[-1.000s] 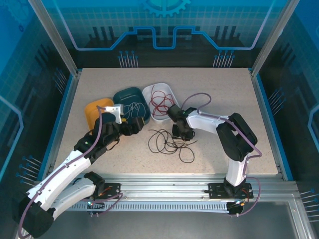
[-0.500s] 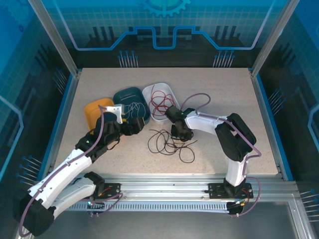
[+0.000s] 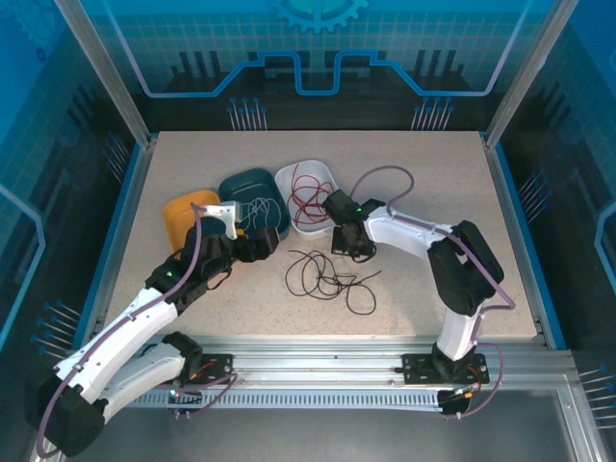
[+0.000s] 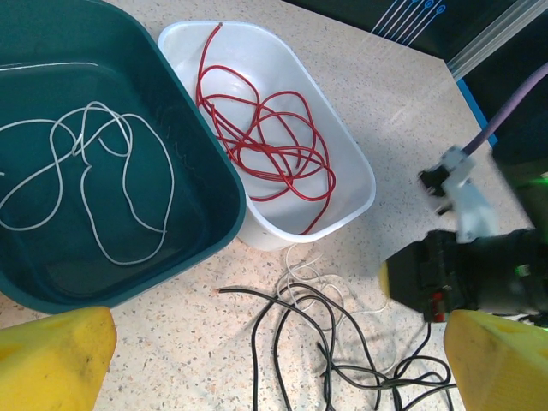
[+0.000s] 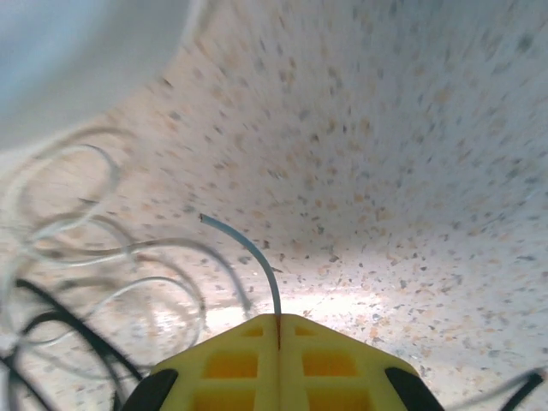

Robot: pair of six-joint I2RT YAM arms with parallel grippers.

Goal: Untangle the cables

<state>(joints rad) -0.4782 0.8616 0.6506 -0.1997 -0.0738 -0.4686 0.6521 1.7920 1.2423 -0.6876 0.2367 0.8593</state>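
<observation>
We see the black cable (image 3: 327, 280) lying in loose loops on the counter (image 3: 462, 183), with the right end effector (image 3: 348, 248) at its far edge. The red cable (image 3: 308, 200) lies in the white bin (image 3: 325, 169). The left end effector (image 3: 269, 239) sits at the teal bin's (image 3: 241, 183) near edge.

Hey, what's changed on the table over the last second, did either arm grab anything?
The right gripper shifted a little away from the black cable heap toward the white bin. Its fingers closed on the end of a thin white cable. The left gripper stayed open beside the teal bin. The red cable and both bins did not move.
</observation>
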